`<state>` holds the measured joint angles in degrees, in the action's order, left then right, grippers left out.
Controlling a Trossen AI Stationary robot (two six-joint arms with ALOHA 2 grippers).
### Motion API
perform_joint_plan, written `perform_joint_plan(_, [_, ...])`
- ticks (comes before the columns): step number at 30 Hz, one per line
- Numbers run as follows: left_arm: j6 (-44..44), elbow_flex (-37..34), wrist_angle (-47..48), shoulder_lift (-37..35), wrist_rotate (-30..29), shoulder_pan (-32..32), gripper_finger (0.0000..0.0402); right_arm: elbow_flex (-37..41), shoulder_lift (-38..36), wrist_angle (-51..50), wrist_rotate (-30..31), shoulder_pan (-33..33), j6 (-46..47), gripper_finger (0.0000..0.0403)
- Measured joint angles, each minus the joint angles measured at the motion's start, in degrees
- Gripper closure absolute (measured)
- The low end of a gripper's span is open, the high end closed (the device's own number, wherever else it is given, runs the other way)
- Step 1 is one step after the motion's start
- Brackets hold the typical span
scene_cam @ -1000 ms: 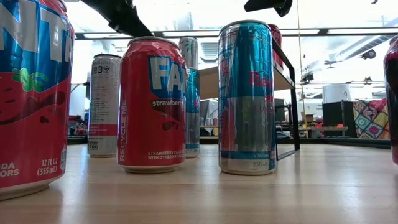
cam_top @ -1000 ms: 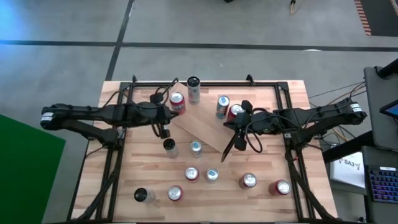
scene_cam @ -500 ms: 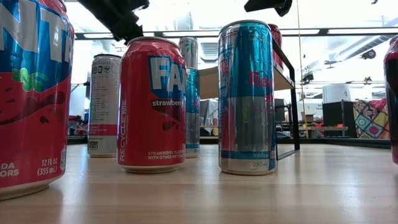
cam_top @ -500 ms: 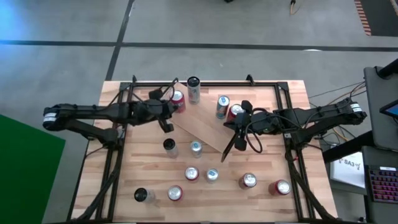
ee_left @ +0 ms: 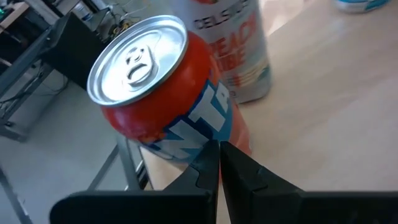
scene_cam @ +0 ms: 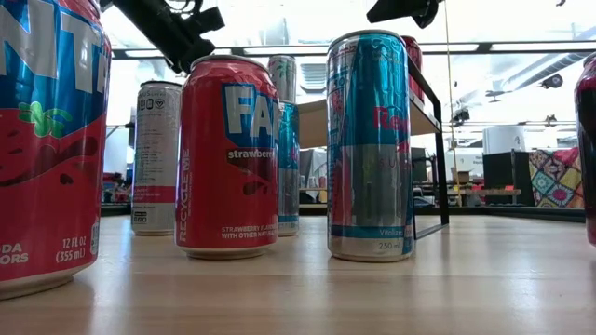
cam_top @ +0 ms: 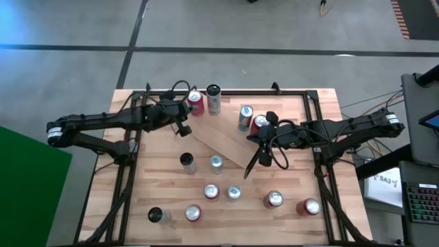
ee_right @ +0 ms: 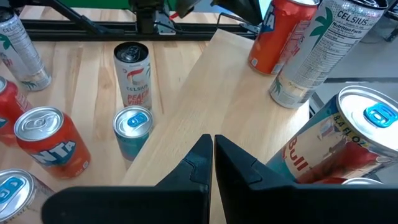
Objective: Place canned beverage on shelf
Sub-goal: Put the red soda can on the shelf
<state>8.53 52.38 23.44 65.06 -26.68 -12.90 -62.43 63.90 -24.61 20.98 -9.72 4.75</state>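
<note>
A red soda can [cam_top: 195, 101] stands by the far left end of the light-wood shelf [cam_top: 223, 140], next to a tall white Celsius can [cam_top: 213, 98]. My left gripper [cam_top: 186, 113] is shut, and its tips are at the red can [ee_left: 161, 93]. The can's base is hidden behind the fingers. My right gripper [cam_top: 264, 129] is shut and hovers over the shelf [ee_right: 205, 99] beside a red can and a blue-and-silver can [cam_top: 245, 116] at the shelf's far right. It touches nothing. My left gripper has its shut fingertips [ee_left: 211, 163] against the lower side wall [ee_left: 205, 134] of the red can. The fingers slant downward and come from the table's left. Whether the can's base rests on the wood I cannot tell, since the fingers cover it.
Several more cans stand on the near half of the table, among them a slim one [cam_top: 216, 163], a red one [cam_top: 274, 200] and a dark one [cam_top: 158, 215]. A black frame [cam_top: 240, 92] runs along the table's far edge, close behind the two cans.
My left gripper has swung toward the table's far edge, staying shut. The red can has moved with it, a little toward the far edge, and is still next to the Celsius can.
</note>
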Motion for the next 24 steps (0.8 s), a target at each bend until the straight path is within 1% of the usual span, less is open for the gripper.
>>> perform_joint_plan(5, [0.7, 0.0, -0.1, 0.0, 0.0, -1.1, 0.0402, 0.0, 0.0, 0.0, 0.0, 0.0, 0.1, 0.0394])
perform_joint_plan(24, [3.2, 0.0, -3.9, 1.3, 0.1, -2.0, 0.0402, 0.0, 0.0, 0.0, 0.0, 0.0, 0.1, 0.0394])
